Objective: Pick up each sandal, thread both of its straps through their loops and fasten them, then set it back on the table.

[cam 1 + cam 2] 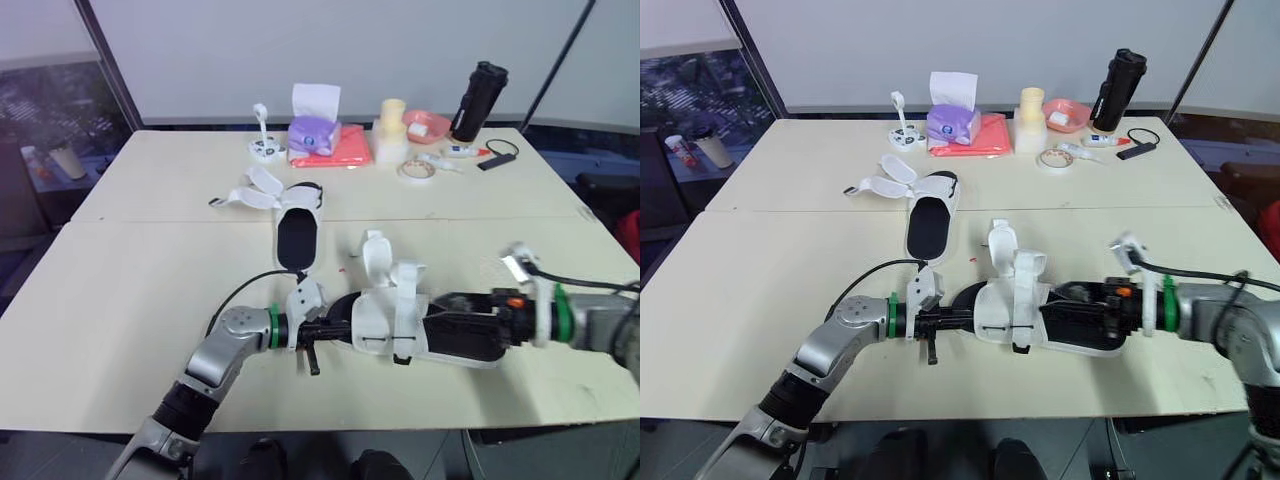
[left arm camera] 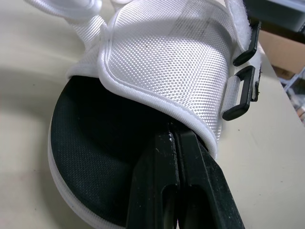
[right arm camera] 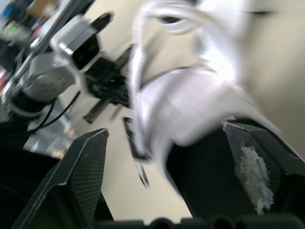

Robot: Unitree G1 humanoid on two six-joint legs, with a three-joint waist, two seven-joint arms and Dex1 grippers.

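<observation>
Sandal (image 1: 385, 318) occupies the beige table's (image 1: 120, 300) near half; white wall (image 1: 400, 50) stands beyond.

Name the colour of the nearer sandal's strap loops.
The sandal's loops are black, clearest in the left wrist view.

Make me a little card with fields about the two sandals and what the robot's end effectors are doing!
Near sandal: between both end effectors, one strap standing up loose, the other threaded but not pressed down
Far sandal: alone on the table further back, straps splayed open
Left end effector: shut, tips under the near sandal's white upper
Right end effector: open, moving in the air above the near sandal's rear half
</observation>
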